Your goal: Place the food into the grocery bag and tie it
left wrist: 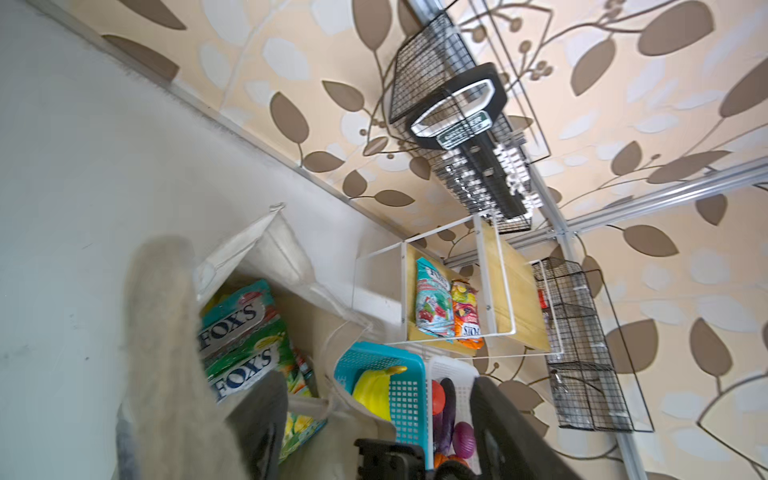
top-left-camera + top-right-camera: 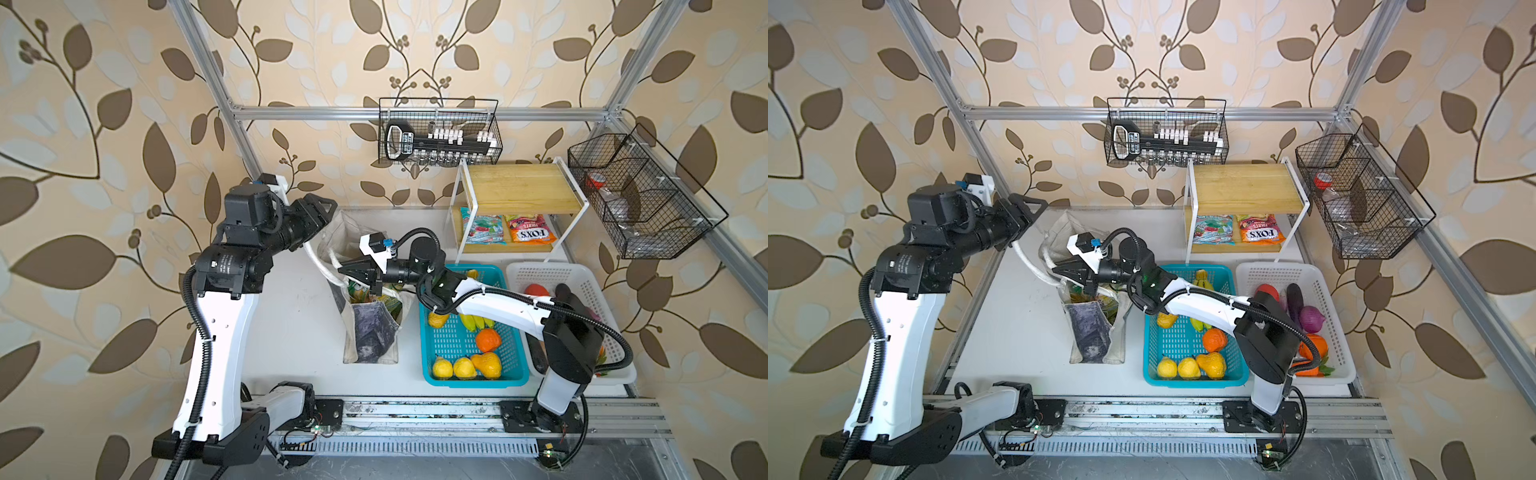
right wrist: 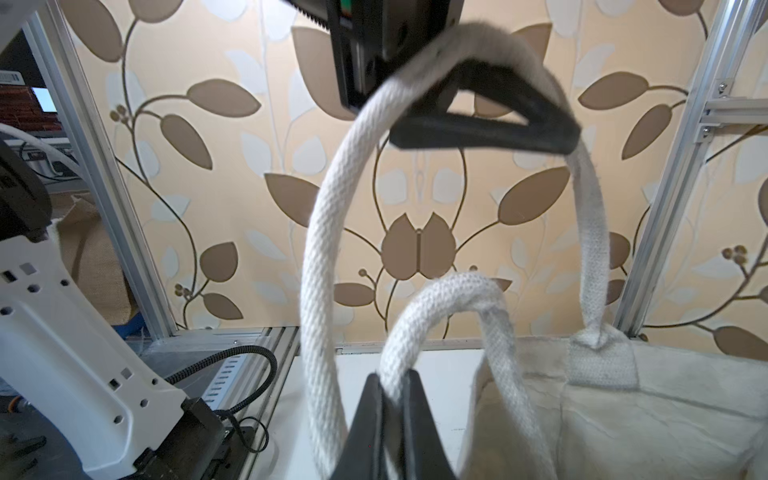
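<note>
At the left rear of the table (image 2: 291,340), the left gripper (image 2: 326,210) is raised with its jaws apart. Nothing is pinched between them — the raised handle (image 3: 324,249) of the grocery bag (image 2: 370,336) merely hangs over one finger (image 3: 486,129). That strap runs lengthwise from the bag's mouth up and leftward to the finger.

The bag stands at mid-table, mouth open, just left of the baskets, with snack packets (image 1: 237,332) inside it. Over the mouth, the right gripper (image 2: 345,271) points left and is closed tight on the low handle (image 3: 440,291). From the right wrist, the low loop sits within the arch of the raised one. I judge the tie to be the step in hand, and it turns on passing one loop through the other. The right arm is nearer the bag.

Rightward, the turquoise basket (image 2: 473,382) holds lemons (image 2: 441,368), a pear (image 2: 488,365), an orange fruit (image 2: 488,340) and a banana bunch (image 2: 473,322) — food not yet bagged. Behind it, the shelf rack (image 2: 519,187) carries a teal-red packet (image 2: 483,228) beside the orange packet (image 2: 530,230). Farthest right, the white basket (image 2: 1287,270) holds an aubergine (image 2: 1295,300) and a purple onion (image 2: 1311,319), among others.
</note>
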Tool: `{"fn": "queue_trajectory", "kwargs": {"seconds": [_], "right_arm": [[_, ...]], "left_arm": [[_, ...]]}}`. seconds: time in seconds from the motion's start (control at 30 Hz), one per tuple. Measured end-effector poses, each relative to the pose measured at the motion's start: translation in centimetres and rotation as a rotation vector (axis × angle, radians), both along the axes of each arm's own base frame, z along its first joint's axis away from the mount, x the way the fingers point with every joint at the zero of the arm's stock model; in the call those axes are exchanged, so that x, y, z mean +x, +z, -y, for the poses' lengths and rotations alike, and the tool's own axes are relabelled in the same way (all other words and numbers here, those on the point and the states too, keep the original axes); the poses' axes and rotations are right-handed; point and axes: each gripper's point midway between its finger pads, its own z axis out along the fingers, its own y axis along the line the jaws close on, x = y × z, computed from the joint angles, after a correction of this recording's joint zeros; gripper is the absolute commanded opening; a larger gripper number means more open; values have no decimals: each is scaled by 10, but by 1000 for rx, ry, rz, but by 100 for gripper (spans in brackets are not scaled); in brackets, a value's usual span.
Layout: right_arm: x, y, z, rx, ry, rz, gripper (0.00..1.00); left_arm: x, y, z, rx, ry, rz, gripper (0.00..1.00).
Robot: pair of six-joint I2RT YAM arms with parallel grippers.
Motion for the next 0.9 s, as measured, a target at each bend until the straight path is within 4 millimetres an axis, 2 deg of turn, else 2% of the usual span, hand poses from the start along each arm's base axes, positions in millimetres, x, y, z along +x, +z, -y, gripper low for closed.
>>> {"fn": "queue_trajectory", "kwargs": {"seconds": [0.1,0.17,0.27,0.33,0.43,0.53,0.67,0.73,0.83,0.9], "right_arm": [[1,-5,0,-23,-5,21,0],[2,-8,2,-27,-11,36,0],[9,-9,7,-11,-28,56,0],[15,-5,13,12,-41,74,0],[18,13,17,85,-37,122,0],[16,22,16,166,-16,158,0],[25,13,7,220,20,132,0],[34,8,6,236,25,111,0],[41,9,13,261,25,95,0],[41,14,17,273,24,104,0]], "left_arm": [[13,2,40,30,-117,-29,75],[32,-6,66,57,-185,-67,76],[66,-38,89,103,-230,-149,78],[81,-72,91,145,-230,-235,83],[89,-105,88,212,-233,-321,87],[89,-116,83,249,-240,-339,85],[86,-128,78,254,-265,-356,83],[88,-136,74,261,-273,-372,87],[90,-147,72,281,-293,-388,98],[91,-152,68,297,-297,-396,99]]}}
